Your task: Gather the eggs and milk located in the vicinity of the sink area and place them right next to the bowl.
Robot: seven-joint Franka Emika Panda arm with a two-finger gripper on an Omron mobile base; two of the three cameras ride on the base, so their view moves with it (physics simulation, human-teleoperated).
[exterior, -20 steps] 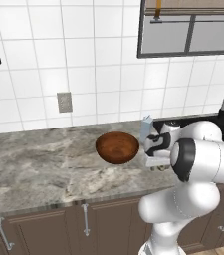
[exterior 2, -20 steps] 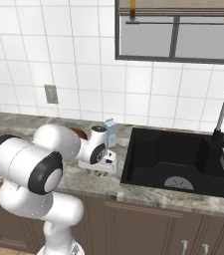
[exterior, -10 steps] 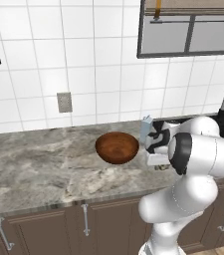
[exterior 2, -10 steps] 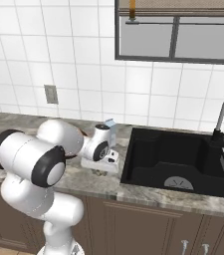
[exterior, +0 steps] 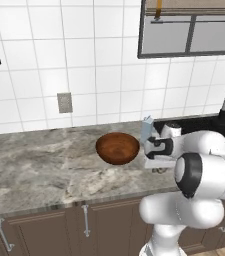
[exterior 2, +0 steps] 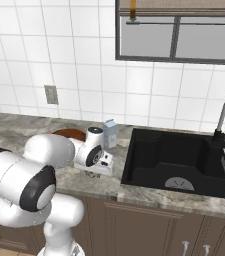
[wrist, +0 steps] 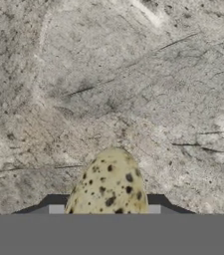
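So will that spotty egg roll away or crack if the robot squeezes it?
The egg looks rounded and smooth, so it could probably roll on the flat stone counter if let go. Its shell is likely thin, so a hard squeeze from the gripper might crack it.

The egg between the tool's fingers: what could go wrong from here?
1. The speckled egg sits between the fingers of the tool, which is shut on it. It is rounded, so it may slip out, or crack if squeezed harder.
2. The milk carton stands close behind the low hand, so a swing could tip it.
3. The bowl is close beside the hand, so a careless placing move might knock it.
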